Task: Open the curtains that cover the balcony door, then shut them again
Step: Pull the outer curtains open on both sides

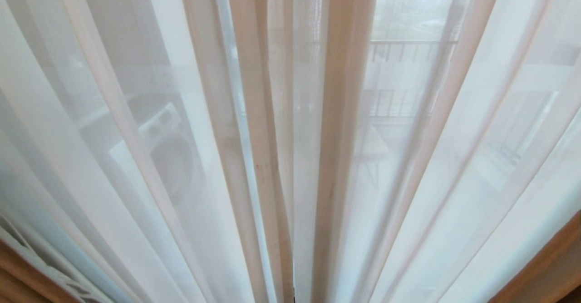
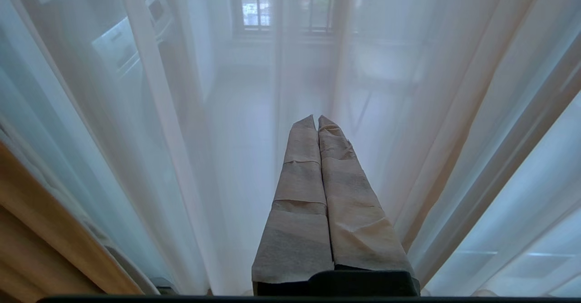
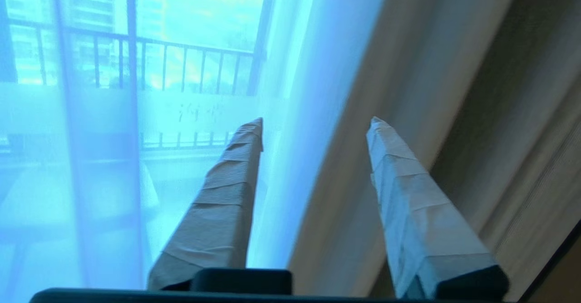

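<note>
The curtains (image 1: 290,139) fill the head view: thin white sheers hang drawn across the whole width, gathered in beige-tinted folds that meet at a seam near the middle, and neither arm shows there. Through the cloth a washing machine (image 1: 168,144) is dimly seen on the left, its round door shut, so what it holds cannot be told; a black railing (image 1: 408,49) stands beyond on the right. Folds of thick brown-orange drapes show at the lower corners. The left gripper (image 2: 316,118) hangs just before the sheers, its taped fingers (image 2: 299,194) pressed together with nothing between them. The right gripper (image 3: 315,120) points at the edge of a sheer panel, fingers (image 3: 227,203) spread with the sheer's edge and a thicker beige drape (image 3: 454,90) seen in the gap; whether either finger touches the cloth cannot be told. To one side of that edge the door (image 3: 131,90) shows its dark frame bar and a frosted strip (image 3: 199,112) with small characters.
</note>
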